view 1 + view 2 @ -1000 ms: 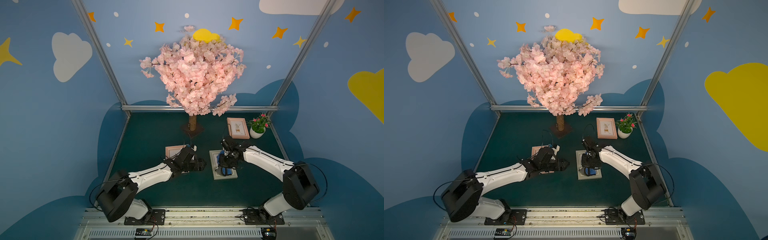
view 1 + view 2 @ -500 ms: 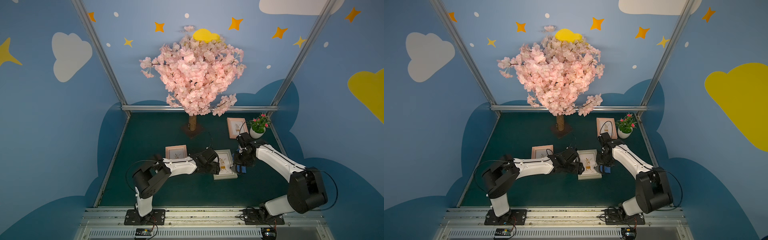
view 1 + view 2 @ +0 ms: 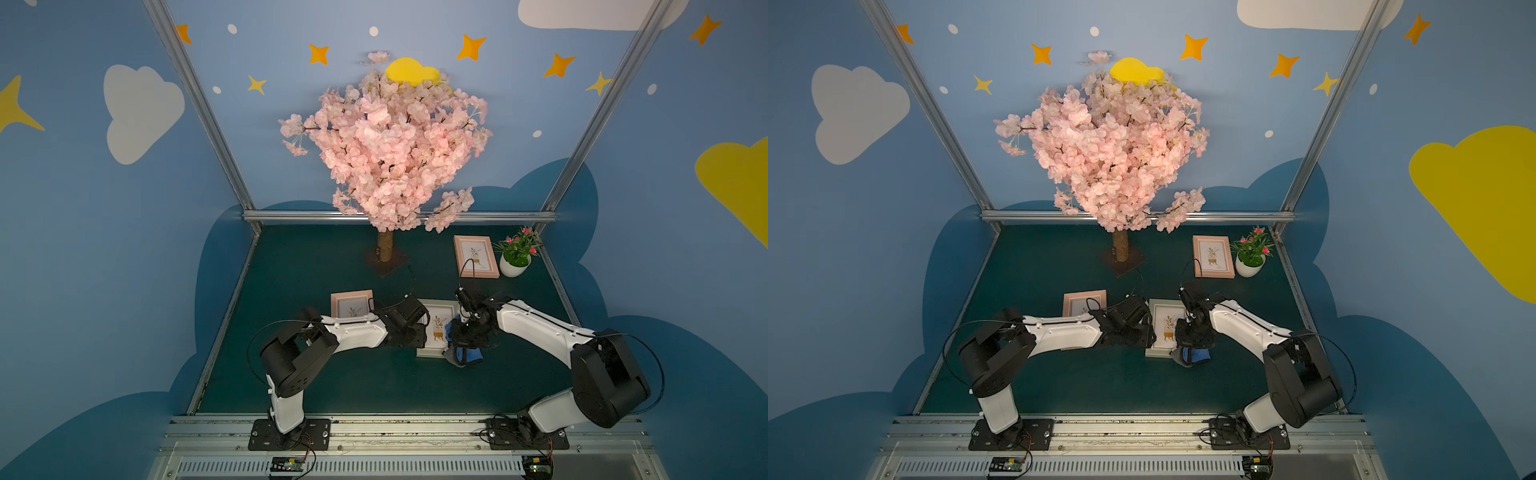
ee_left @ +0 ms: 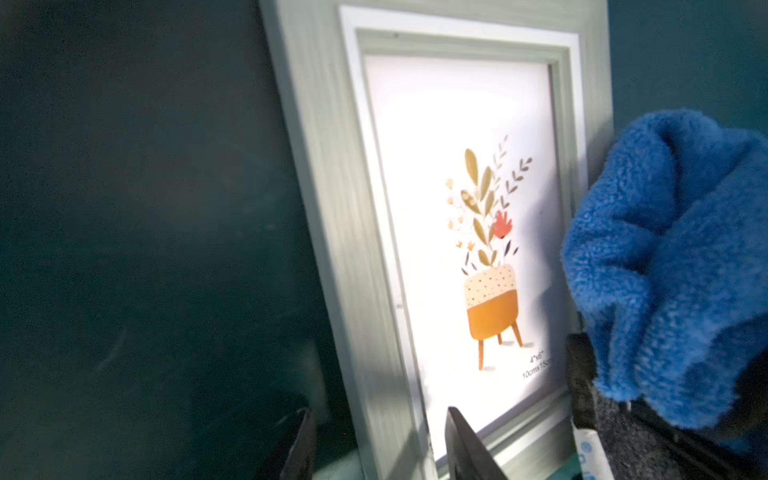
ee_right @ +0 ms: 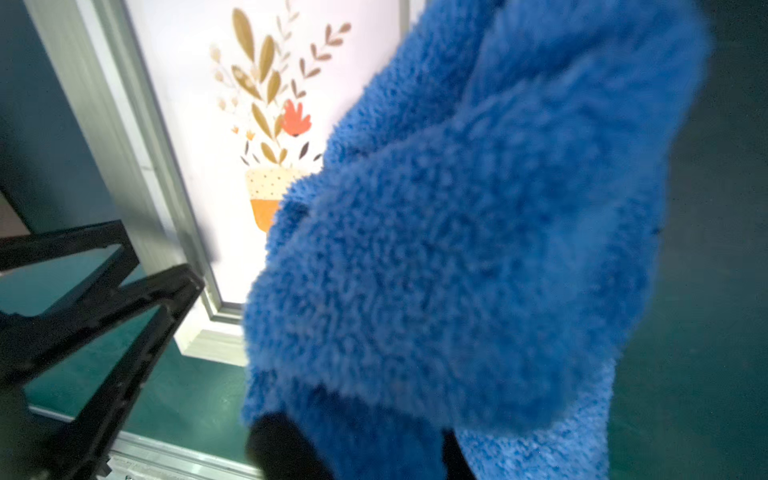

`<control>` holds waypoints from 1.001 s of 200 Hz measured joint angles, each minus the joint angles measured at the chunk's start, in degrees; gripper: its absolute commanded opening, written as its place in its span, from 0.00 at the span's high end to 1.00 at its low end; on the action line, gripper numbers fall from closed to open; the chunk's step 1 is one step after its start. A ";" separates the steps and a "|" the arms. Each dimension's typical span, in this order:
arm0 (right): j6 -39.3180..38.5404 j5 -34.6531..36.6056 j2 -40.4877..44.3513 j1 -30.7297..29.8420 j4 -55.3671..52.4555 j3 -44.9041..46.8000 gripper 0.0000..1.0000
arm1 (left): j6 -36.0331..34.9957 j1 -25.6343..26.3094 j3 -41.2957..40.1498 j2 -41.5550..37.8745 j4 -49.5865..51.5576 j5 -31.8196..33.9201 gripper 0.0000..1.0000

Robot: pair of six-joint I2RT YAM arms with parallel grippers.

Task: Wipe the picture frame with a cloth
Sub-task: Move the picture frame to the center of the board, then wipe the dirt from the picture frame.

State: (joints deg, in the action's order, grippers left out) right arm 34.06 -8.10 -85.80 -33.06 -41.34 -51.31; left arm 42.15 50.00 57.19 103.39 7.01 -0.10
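On the dark green tabletop (image 3: 374,386), the right claw (image 3: 468,337) is clenched on the blue cloth (image 3: 467,356), which drapes beneath it over a near corner of the white picture frame (image 3: 436,309). The left claw (image 4: 374,451) stands parted astride the opposite border. Beyond the left claw lies a pink frame (image 3: 351,301). Beyond the right are a second pink frame (image 3: 476,255) and a potted plant (image 3: 517,253), then the blossom tree (image 3: 386,145) and cloud-painted walls (image 3: 104,249). Half a second ago the cloth hung just beside the frame.

Green tabletop (image 3: 316,270) bears grey frame (image 3: 436,328), pink frames (image 3: 476,256) (image 3: 351,303) (two), tree (image 3: 386,145), plant (image 3: 517,255).
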 measured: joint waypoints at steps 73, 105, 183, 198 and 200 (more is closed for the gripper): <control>1.05 3.26 -0.94 -3.87 -2.71 -5.97 1.00 | -1.90 -1.36 -5.46 -4.09 -1.81 -0.31 0.50; 1.05 4.48 -0.57 -4.37 -3.85 -6.54 1.00 | -2.97 -0.52 -5.33 -4.00 -1.92 -0.28 0.49; 0.44 5.18 -6.91 -5.14 -3.10 -6.54 1.00 | -3.87 -0.09 -1.46 -0.63 -0.70 1.44 0.62; -0.15 5.05 -8.83 -4.17 -3.48 -7.76 1.00 | -4.02 -0.07 -1.57 -0.63 -0.63 1.79 0.64; -0.31 5.09 -9.01 -4.07 -3.50 -8.04 1.00 | -4.02 -0.07 -1.57 -0.63 -0.66 1.84 0.65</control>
State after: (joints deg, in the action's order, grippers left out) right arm 33.76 -3.01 -94.80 -37.12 -44.84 -59.35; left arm 38.13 49.93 55.61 102.76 6.35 1.74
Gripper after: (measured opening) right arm 0.124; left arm 0.365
